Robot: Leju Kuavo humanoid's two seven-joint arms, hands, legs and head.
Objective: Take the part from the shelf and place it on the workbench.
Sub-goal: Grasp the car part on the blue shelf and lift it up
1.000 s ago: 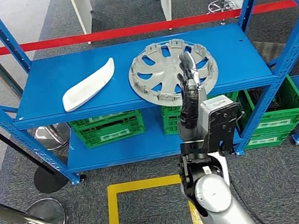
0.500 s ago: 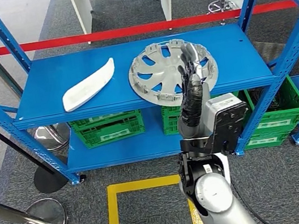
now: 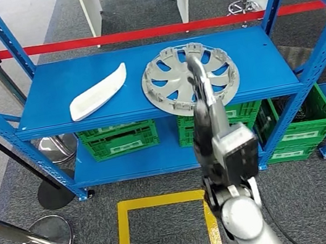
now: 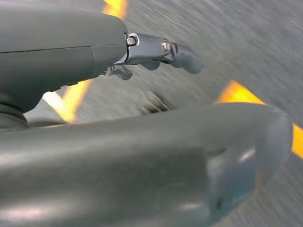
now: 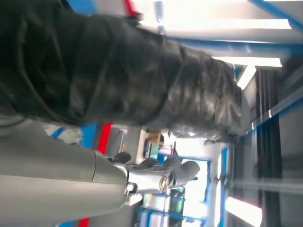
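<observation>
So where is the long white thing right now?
In the head view, the long white part lies flat on the left half of the blue shelf, left of the silver wheel cover and apart from it.

On the shelf the hubcap lay right of the curved part; crates sat below, apparently on the lower level.

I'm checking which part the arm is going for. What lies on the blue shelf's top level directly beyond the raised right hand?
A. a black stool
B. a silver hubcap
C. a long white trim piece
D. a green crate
B: in the head view the right hand is raised in front of the silver hubcap lying flat on the blue shelf; the white trim piece lies off to its left.
</observation>
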